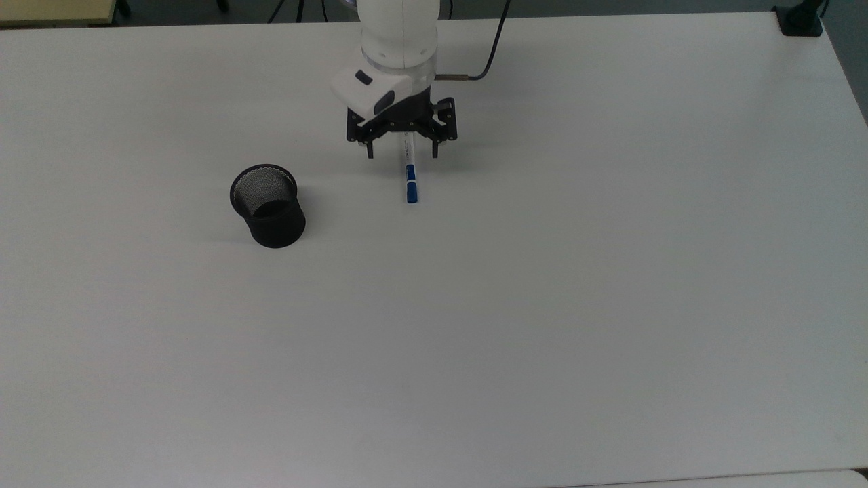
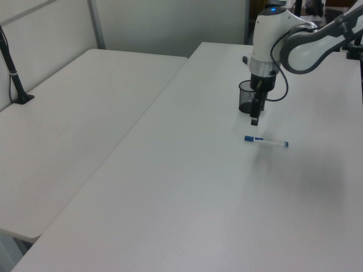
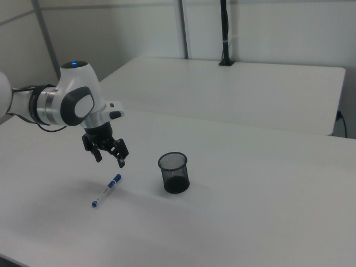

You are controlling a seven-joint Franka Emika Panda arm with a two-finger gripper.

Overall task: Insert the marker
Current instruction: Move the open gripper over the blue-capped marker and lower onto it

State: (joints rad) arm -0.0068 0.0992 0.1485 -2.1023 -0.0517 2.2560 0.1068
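While the marker [image 1: 409,173] lies flat on the white bench [image 1: 542,305], the gripper [image 1: 401,152] hangs above its blue cap end, not touching it. Jaws spread wide, holding nothing. In the top view one finger [image 1: 369,150] sits on the left of the barrel and the other on the right, so they straddle the pen from above.

Marker position: in the top view it runs roughly up-down, blue cap at the lower end, upper end hidden under the gripper body. In the left view [image 2: 266,141] it lies across the picture, blue cap to the left view's left, small blue tip at the right; the gripper [image 2: 254,119] is above and a bit right of the cap there. In the right view the marker [image 3: 106,190] lies on a diagonal, cap at the upper right, and the gripper [image 3: 109,159] is clearly off the surface, above it.

Black mesh cup [image 1: 268,205] stands upright, mouth open, well to the top view's left of the marker. Left view: cup [image 2: 247,98] partly hidden behind the arm's wrist. Right view: cup [image 3: 173,172] to the right of the marker, apart from it.

Black post [image 3: 225,33] stands on the neighbouring bench in the right view.
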